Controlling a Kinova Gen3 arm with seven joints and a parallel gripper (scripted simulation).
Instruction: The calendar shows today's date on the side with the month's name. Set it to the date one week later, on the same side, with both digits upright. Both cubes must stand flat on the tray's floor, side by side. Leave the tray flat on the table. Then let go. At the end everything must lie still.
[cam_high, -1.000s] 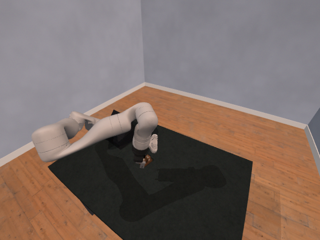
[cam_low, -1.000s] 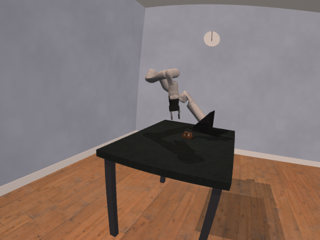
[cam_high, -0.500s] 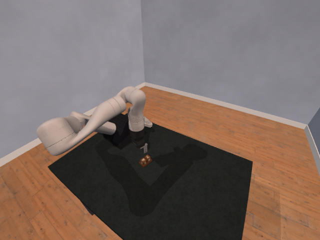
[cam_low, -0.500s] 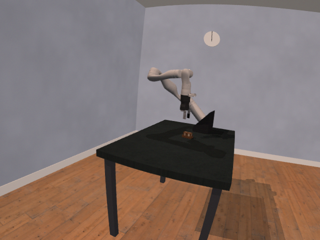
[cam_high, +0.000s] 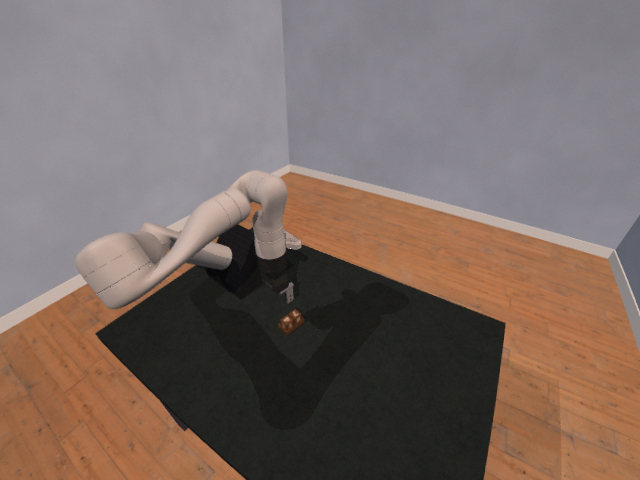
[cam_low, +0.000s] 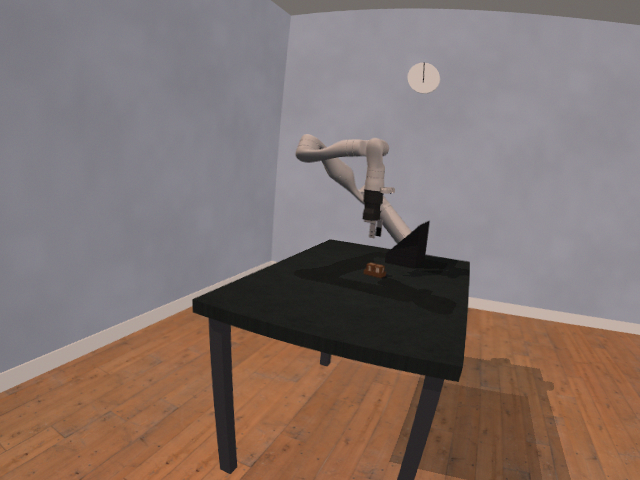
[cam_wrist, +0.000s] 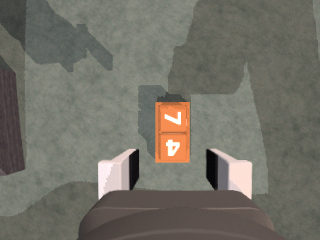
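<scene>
While the claw (cam_high: 283, 295) (cam_low: 375, 231) (cam_wrist: 172, 163) hangs wide apart above the worktop (cam_high: 413, 372) (cam_low: 310, 304) (cam_wrist: 220, 140), the calendar (cam_high: 292, 321) (cam_low: 374, 270) (cam_wrist: 172, 132) sits below, both cubes in its tray. Reading seems in hand, though the month side is unclear; next, probably, lowering onto one cube.

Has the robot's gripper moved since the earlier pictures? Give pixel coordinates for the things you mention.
Yes: against the orange tray (cam_high: 287, 331) (cam_low: 374, 274) (cam_wrist: 158, 159), the gripper (cam_high: 283, 292) (cam_low: 375, 235) (cam_wrist: 172, 163) went from beside it toward the arm's base side.
</scene>
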